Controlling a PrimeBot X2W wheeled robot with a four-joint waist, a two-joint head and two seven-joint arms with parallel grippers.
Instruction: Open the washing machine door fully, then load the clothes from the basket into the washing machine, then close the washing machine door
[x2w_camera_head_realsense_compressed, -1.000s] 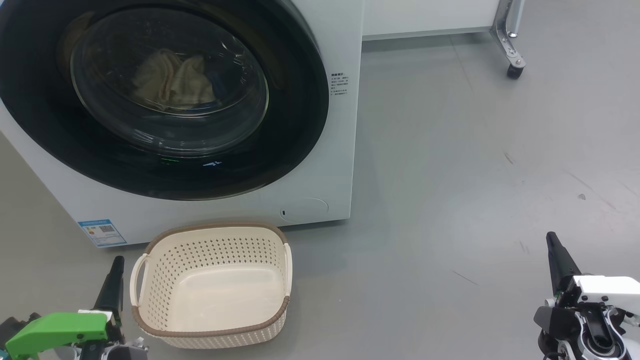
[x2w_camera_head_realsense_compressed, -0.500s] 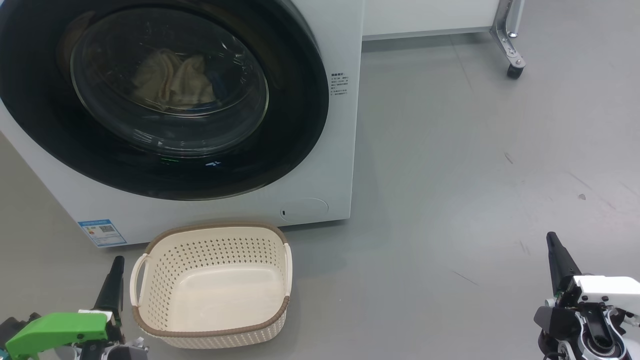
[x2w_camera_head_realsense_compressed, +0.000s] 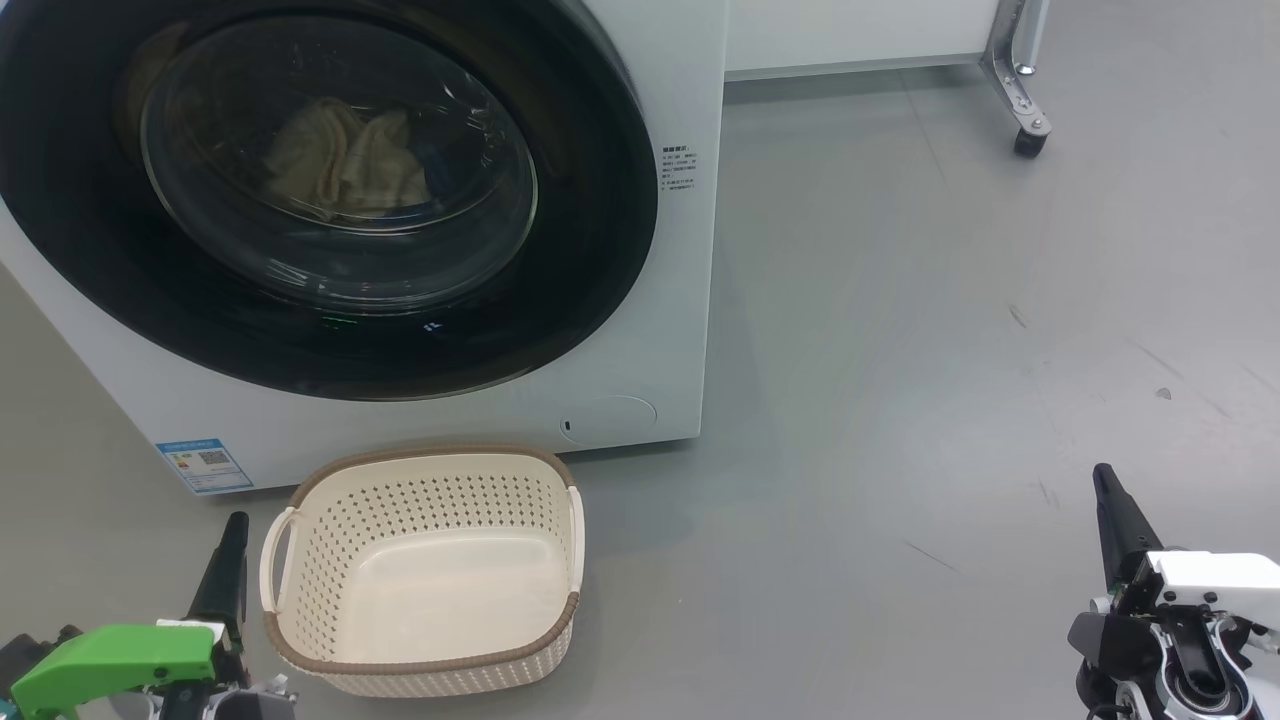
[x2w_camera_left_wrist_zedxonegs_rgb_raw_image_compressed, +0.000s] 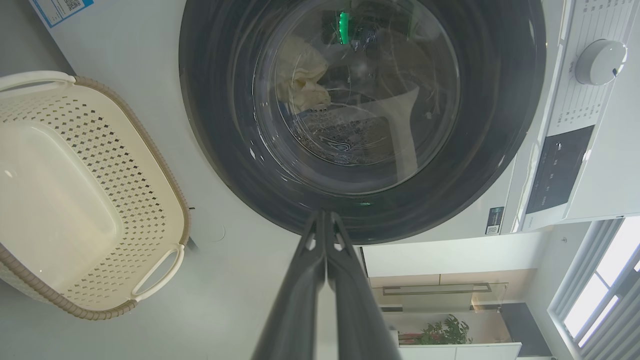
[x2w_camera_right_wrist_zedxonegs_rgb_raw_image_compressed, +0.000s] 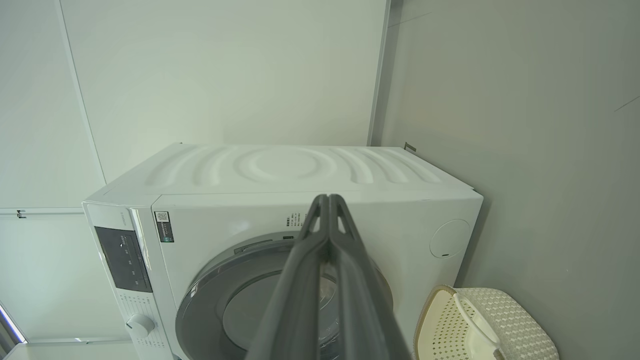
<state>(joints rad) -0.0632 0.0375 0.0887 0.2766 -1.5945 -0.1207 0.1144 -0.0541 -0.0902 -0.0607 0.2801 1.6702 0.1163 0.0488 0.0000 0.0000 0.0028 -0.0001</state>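
the washing machine (x2w_camera_head_realsense_compressed: 690, 300) stands ahead and to the robot's left on the grey floor (x2w_camera_head_realsense_compressed: 900, 350), its white front facing the robot. the washing machine door (x2w_camera_head_realsense_compressed: 600, 230) lies shut flat against that front, its glossy black rim covering most of the panel. the basket (x2w_camera_head_realsense_compressed: 430, 455) sits on the floor just before the machine's base, below the door, with its smooth bottom showing. behind the door's glass the clothes (x2w_camera_head_realsense_compressed: 345, 165) lie in a pale yellow heap in the drum, with a bit of blue at the heap's right edge.

the left gripper (x2w_camera_head_realsense_compressed: 236, 525) hangs low just beside the basket's left handle, apart from it. its fingers (x2w_camera_left_wrist_zedxonegs_rgb_raw_image_compressed: 300, 280) are pressed together on nothing and point at the door's rim in the left wrist view. the right gripper (x2w_camera_head_realsense_compressed: 1105, 485) is well apart to the right, over floor, also pressed together and holding nothing.

a metal leg on a caster (x2w_camera_head_realsense_compressed: 1022, 110) stands far back on the right. a blue label (x2w_camera_head_realsense_compressed: 203, 465) sits at the machine's base, left of the basket. a round flap (x2w_camera_head_realsense_compressed: 610, 418) sits just above the basket's back rim.

the machine's right edge ends near mid-view, and floor runs from there to the caster leg.
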